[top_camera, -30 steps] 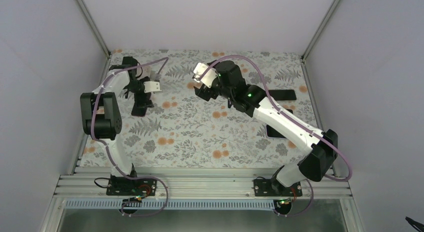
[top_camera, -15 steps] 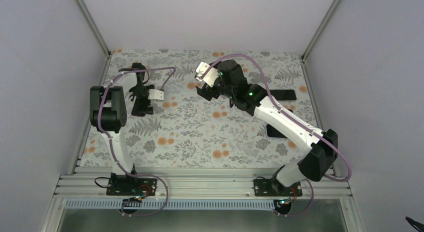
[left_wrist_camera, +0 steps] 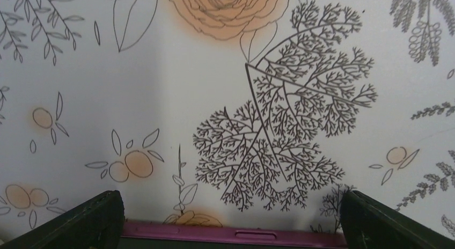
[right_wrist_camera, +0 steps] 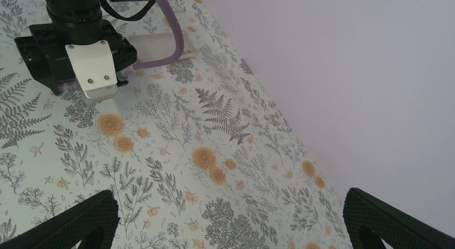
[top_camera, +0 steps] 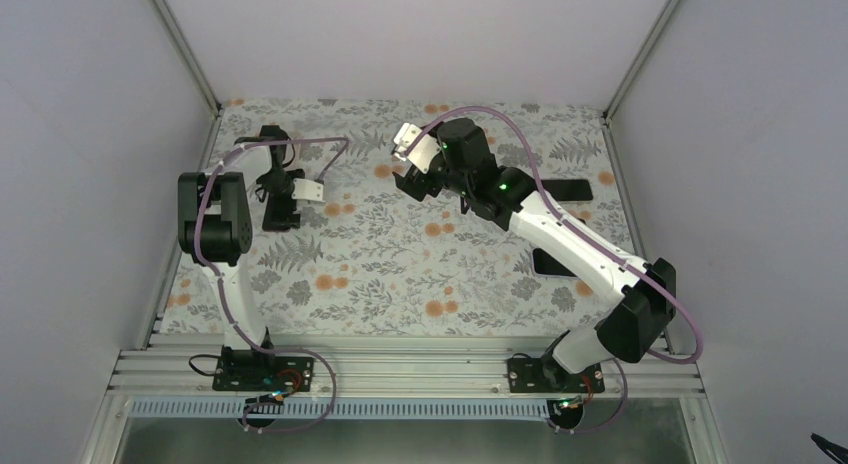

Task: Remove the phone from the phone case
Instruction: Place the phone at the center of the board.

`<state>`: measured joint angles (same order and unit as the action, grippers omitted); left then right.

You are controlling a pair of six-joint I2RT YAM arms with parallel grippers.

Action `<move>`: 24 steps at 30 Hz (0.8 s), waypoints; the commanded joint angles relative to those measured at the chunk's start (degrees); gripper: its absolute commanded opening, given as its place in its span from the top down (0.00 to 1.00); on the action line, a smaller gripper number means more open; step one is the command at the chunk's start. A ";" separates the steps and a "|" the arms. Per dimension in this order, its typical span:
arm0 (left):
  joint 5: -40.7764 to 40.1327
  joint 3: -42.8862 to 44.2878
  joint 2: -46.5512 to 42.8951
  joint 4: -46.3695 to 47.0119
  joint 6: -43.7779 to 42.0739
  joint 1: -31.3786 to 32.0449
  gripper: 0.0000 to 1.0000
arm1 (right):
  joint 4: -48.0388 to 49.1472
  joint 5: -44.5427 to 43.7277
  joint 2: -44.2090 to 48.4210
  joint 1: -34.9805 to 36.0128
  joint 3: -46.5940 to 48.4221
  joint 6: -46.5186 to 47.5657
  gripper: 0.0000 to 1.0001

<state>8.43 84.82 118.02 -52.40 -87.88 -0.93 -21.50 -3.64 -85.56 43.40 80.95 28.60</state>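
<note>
Over the magenta phone case (left_wrist_camera: 230,236), left gripper (left_wrist_camera: 230,219) hung open, right gripper (right_wrist_camera: 230,219) open over mid-table; I judged pre-grasp, descent and clamp next.

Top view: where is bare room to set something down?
Free: middle of the table, between the arms, down to the near edge. Crowded: far left, left tool over the phone case; right side, two dark slabs beside the right arm.

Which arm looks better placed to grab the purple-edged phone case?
Left. The left gripper, open, hangs over the purple-edged dark phone case, whose edge shows between its fingers. The right gripper, also open, is over mid-table, away from it.
</note>
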 commanded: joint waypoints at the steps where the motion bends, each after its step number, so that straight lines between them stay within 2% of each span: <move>1: -1.11 -0.15 1.97 0.03 -1.59 -1.33 0.00 | 0.36 1.08 1.10 -0.51 -0.41 -1.40 0.01; 14: 0.49 -1.02 -3.01 -0.75 -3.07 -0.10 0.00 | -0.08 2.81 1.33 -1.77 -0.58 -1.70 0.01; 19: 7.12 1.61 -8.41 -2.89 1.48 2.09 0.00 | -3.15 4.65 1.66 -4.16 0.42 -1.36 0.01; 24: 11.48 -0.41 -15.52 0.09 8.59 4.53 0.00 | -7.30 7.47 3.35 -8.48 -0.09 -0.91 0.01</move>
<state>13.56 84.44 108.47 -53.65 -84.90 1.98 -24.75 0.56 -85.41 38.15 80.93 28.18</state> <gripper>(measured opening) 0.999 0.993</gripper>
